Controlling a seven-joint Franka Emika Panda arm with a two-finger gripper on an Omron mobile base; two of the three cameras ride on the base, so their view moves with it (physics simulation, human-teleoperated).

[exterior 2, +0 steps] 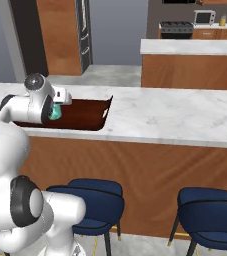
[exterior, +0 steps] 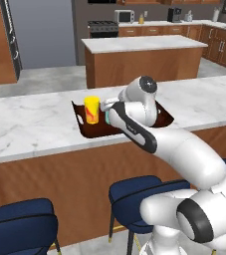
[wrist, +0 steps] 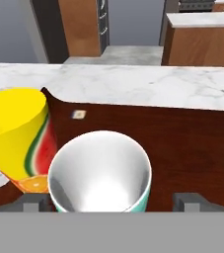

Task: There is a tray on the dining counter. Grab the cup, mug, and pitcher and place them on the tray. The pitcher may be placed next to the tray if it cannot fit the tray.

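The dark reddish-brown tray (exterior: 80, 130) lies on the dining counter (exterior: 25, 124). In it the yellow cup (exterior: 91, 109) stands upright at the left end, with the teal mug (wrist: 101, 173) right beside it. My gripper (wrist: 111, 203) hangs open over the mug. One fingertip (wrist: 34, 202) is close to the mug's left side and the other stands clear of its right side. From the right base view, the mug (exterior 2: 55, 113) shows as a teal patch under my hand (exterior 2: 60, 100), on the tray (exterior 2: 87, 115). The pitcher is out of view.
Blue stools (exterior: 134, 191) stand along the counter's wooden front, close to my base. Beyond the counter is a kitchen island (exterior: 144, 52) with a marble top. Bare marble stretches right of the tray (exterior 2: 175, 117).
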